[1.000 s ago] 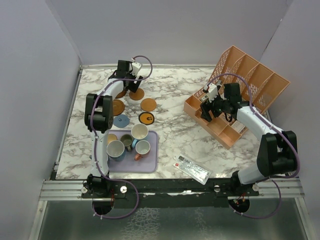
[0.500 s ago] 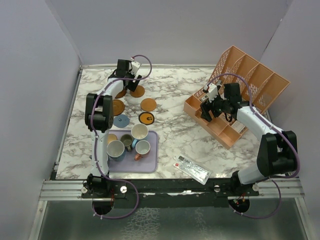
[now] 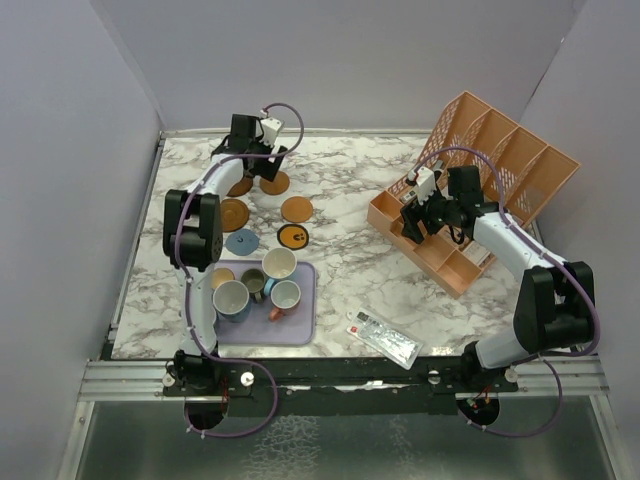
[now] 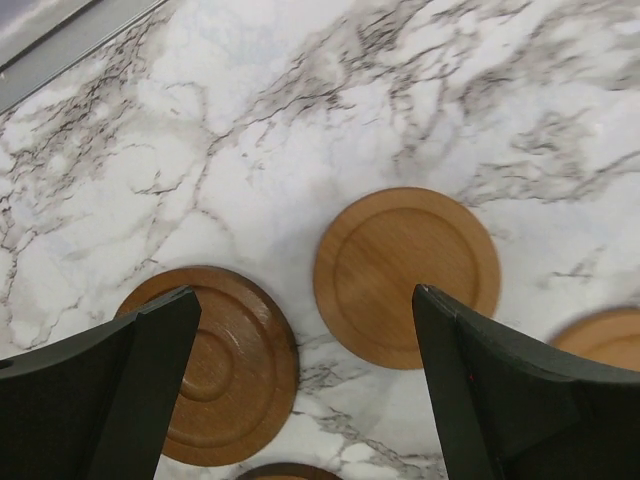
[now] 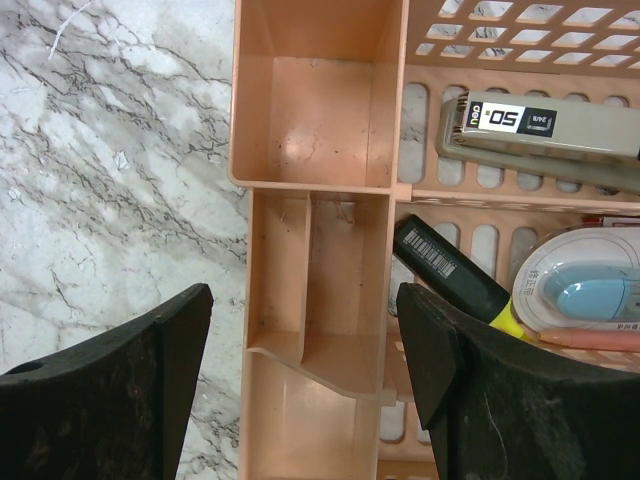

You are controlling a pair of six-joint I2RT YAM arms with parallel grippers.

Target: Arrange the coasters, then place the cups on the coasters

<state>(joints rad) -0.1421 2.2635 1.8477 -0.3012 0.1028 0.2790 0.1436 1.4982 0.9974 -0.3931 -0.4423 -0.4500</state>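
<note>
Several coasters lie on the marble at the back left: a dark brown one (image 3: 240, 186), a tan one (image 3: 274, 183), a larger dark brown one (image 3: 233, 213), a tan-orange one (image 3: 297, 209), an orange one with a black mark (image 3: 292, 236) and a grey-blue one (image 3: 242, 241). My left gripper (image 3: 258, 168) hovers open above the back pair. From the wrist I see the dark brown coaster (image 4: 215, 365) and the tan coaster (image 4: 405, 275) below the empty left gripper (image 4: 305, 300). The cups stand on the lavender tray (image 3: 300, 325): grey-white (image 3: 279, 263), olive (image 3: 252, 281), light blue (image 3: 232, 298), pale with salmon handle (image 3: 285, 295). My right gripper (image 3: 415, 222) is open and empty.
The orange slotted organiser (image 3: 500, 170) stands at the right, under the right gripper (image 5: 303, 300). Its bins hold a stapler (image 5: 540, 125), a black and yellow marker (image 5: 450, 275) and a pale blue tape dispenser (image 5: 590, 290). A flat packet (image 3: 382, 338) lies near the front edge.
My left arm has risen slightly over the coasters, its gripper still open. The right arm has not moved.
</note>
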